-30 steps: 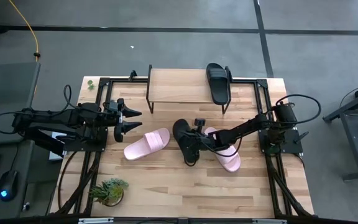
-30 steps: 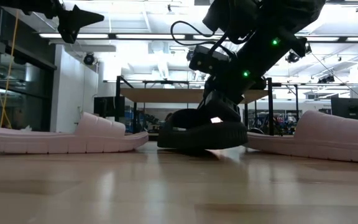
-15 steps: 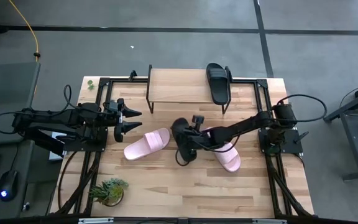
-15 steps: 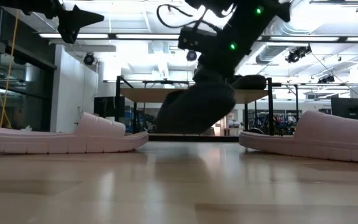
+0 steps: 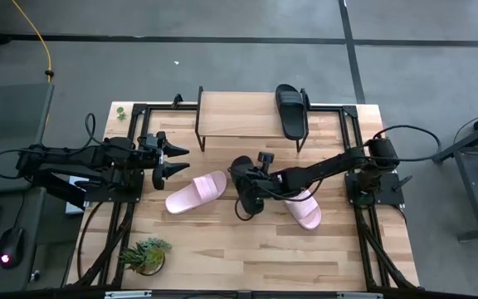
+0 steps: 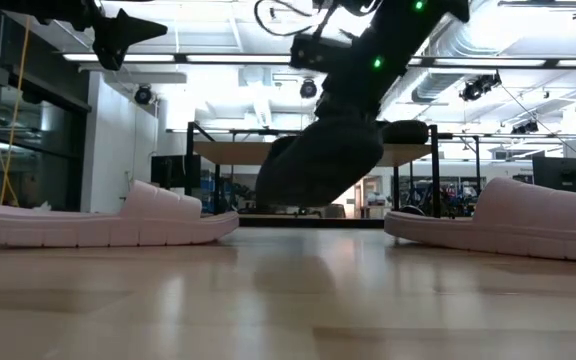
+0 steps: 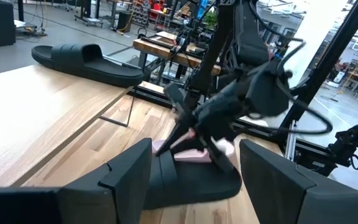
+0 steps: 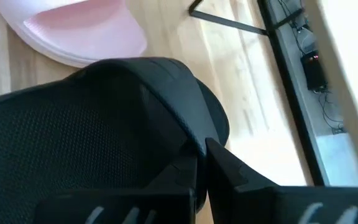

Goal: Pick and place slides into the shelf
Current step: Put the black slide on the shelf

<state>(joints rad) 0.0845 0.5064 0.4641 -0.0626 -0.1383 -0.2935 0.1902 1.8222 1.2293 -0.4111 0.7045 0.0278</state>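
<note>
One black slide (image 5: 244, 187) hangs off the table, pinched in your right gripper (image 5: 258, 184), seemingly by its strap; carry it next onto the shelf (image 5: 239, 115).

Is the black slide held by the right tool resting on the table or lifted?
Lifted. In the low view the black slide hangs tilted, clear of the table.

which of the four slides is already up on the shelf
The black slide at the shelf's right end. The other black slide hangs in the right gripper; both pink slides lie on the table.
</note>
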